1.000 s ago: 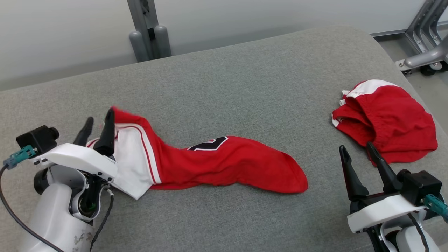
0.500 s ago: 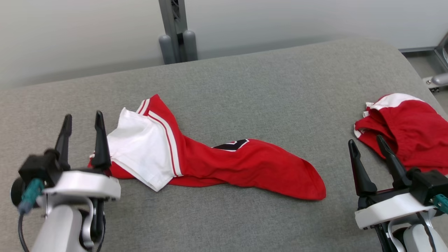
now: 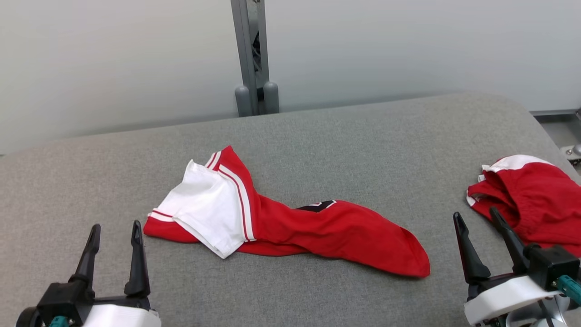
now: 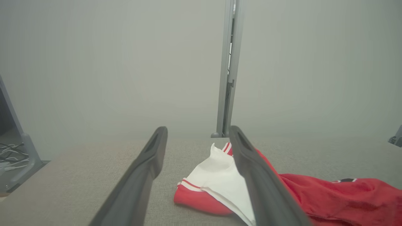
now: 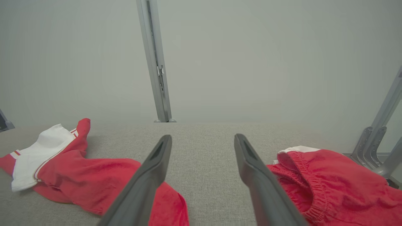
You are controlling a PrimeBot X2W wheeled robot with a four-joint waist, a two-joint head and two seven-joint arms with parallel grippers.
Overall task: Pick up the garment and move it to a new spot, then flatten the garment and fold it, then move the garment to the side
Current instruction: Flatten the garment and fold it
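lying apart: one jersey [image 3: 317, 227], one shorts [image 3: 535, 204]; left fingers [image 3: 136, 259] and right fingers [image 3: 469, 254] spread.

One red jersey [image 3: 354, 231] and one pair of red shorts [image 3: 540, 204], two garments in all, are pictured on one grey table [image 3: 363, 136]. One white sleeve [image 3: 209, 204] and one black patch [image 3: 317, 206] are counted on the jersey, one white band [image 3: 517, 162] on the shorts. Two grippers are shown, one left gripper [image 3: 116, 224] and one right gripper [image 3: 475, 212], each fitted with two dark fingers [image 3: 137, 254], four in all. One metal post [image 3: 249, 45] is seen behind the table, with two grey cylinders [image 3: 243, 101] at its foot. One metal frame [image 5: 364, 141] is seen at the right, and one tangle of cables [image 4: 9, 155], too small to be counted singly, at the left
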